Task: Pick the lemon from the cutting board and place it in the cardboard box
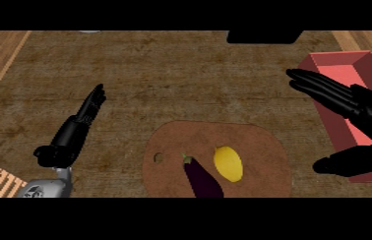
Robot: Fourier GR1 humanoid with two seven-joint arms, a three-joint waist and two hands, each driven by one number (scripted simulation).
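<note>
The lemon (228, 163) lies on my cutting board (254, 140) beside an eggplant (202, 179). My right hand (335, 97) hangs spread open over the red box's (335, 66) near edge; my left hand (78, 124) rests open, the cutting board between.

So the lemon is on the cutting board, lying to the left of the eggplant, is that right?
Not quite. The lemon is on the cutting board, but it lies to the right of the eggplant, not the left. The head view shows this.
</note>
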